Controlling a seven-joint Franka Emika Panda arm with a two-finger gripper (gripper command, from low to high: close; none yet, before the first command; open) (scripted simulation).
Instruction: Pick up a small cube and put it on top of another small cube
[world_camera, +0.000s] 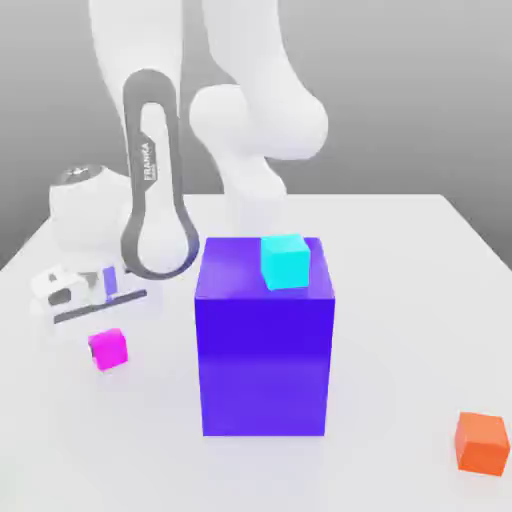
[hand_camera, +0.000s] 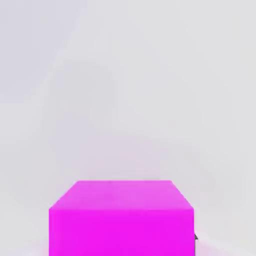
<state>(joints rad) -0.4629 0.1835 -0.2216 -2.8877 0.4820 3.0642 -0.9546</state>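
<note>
From my remote station, I see the white arm (world_camera: 155, 180) bent low over the pale table (world_camera: 400, 300), its gripper (world_camera: 100, 318) holding the small pink cube (world_camera: 108, 349) near the exterior view's left edge. The fingers are closed on the cube. The pink cube is held off the table, apart from the tall blue block (world_camera: 265, 340) that stands at the centre. A cyan cube (world_camera: 285, 262) sits on top of that block, toward its front edge. An orange cube (world_camera: 481, 441) lies alone on the table at the exterior view's lower right, well apart from the rest. In the hand view the pink cube (hand_camera: 121, 220) looms close, held between the fingers.
</note>
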